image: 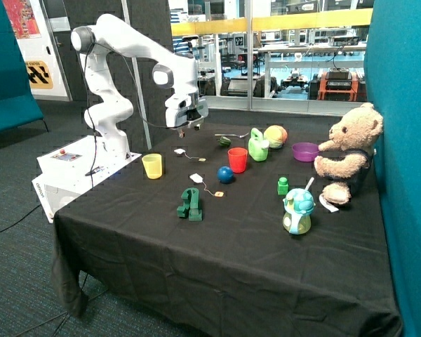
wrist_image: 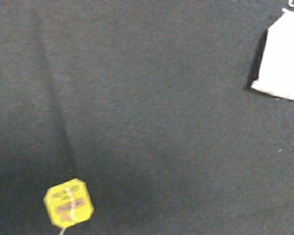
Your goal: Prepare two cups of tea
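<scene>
Outside view: gripper hangs above the black tablecloth, clear of the surface, nothing seen in it; whether its fingers stand wide or narrow cannot be told from either picture. Almost directly below it lies the first tea bag, flat on the cloth, its thin string running to a small tag on the side toward the red cup. Yellow cup stands upright near that bag, below the gripper and toward the robot base side; no tea bag can be seen in it. Second tea bag lies farther from the gripper, toward the table's front edge, between the two cups, with its tag beyond it, next to a blue ball. Red cup upright, just beside a light-green watering can; its contents cannot be seen. Both bags lie outside the cups. Wrist view: looking down on the cloth, a white tea bag at one edge of the picture and a yellow tag well apart from it; no fingers visible.
</scene>
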Controlling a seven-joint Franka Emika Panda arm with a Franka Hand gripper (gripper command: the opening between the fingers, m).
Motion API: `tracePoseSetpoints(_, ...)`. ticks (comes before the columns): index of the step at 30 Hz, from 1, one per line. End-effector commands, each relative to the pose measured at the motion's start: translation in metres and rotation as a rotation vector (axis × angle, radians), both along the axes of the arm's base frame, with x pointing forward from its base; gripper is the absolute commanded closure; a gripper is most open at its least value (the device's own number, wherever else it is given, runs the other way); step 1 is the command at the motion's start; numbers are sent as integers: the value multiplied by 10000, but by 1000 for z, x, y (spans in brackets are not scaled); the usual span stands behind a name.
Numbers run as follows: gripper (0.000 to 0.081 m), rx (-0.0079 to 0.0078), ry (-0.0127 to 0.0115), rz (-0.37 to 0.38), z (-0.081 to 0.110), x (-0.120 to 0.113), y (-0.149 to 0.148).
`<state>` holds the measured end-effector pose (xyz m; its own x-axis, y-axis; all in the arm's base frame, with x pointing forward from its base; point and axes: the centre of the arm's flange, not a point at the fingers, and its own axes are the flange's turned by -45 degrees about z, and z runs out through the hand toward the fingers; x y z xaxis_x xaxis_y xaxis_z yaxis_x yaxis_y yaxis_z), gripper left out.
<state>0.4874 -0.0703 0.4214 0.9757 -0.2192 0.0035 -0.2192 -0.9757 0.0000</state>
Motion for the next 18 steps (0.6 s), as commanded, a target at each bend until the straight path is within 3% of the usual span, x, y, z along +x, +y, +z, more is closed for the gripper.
tracePoseSetpoints(1,609,8,35,-392,-23,-1,-31)
tracePoseSetpoints(8,571,8,34,-525,-44,-1,-43)
tracePoseSetpoints(18,388,8,35,-345,-62,7,-47)
